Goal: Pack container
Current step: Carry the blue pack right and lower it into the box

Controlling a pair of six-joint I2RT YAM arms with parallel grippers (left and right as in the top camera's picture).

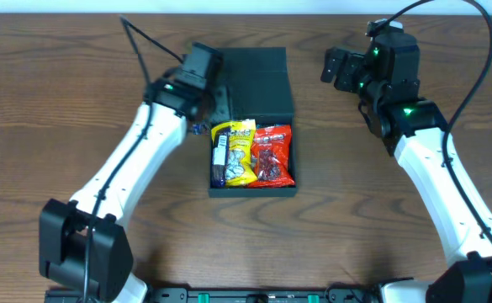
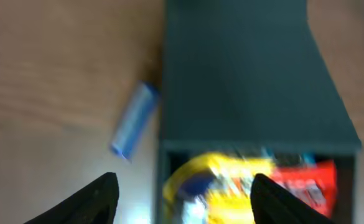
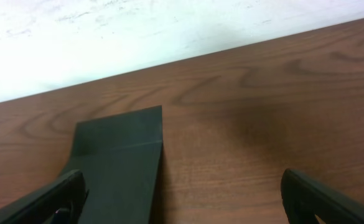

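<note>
While the container (image 1: pixel 254 192) sits mid-table toward the far edge, lid (image 1: pixel 261 82) thrown back, yellow packet (image 1: pixel 240 151) and red packet (image 1: pixel 272 154) inside, a small blue packet (image 2: pixel 134 119) lies loose just beside its left wall. Left gripper (image 2: pixel 183 186) hovers there, fingers spread, empty; right gripper (image 3: pixel 182 177) by the far edge, right of centre, likewise. Risk: a finger coming down could catch the wall and shove the box.

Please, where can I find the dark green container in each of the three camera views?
Overhead: the container is in the centre, its lid open toward the far edge, a yellow packet inside.
Left wrist: the lid fills the upper right; the yellow packet shows below it.
Right wrist: only a corner of the lid, at lower left.
Shared landmark: the flat lid, seen in all three.
</note>
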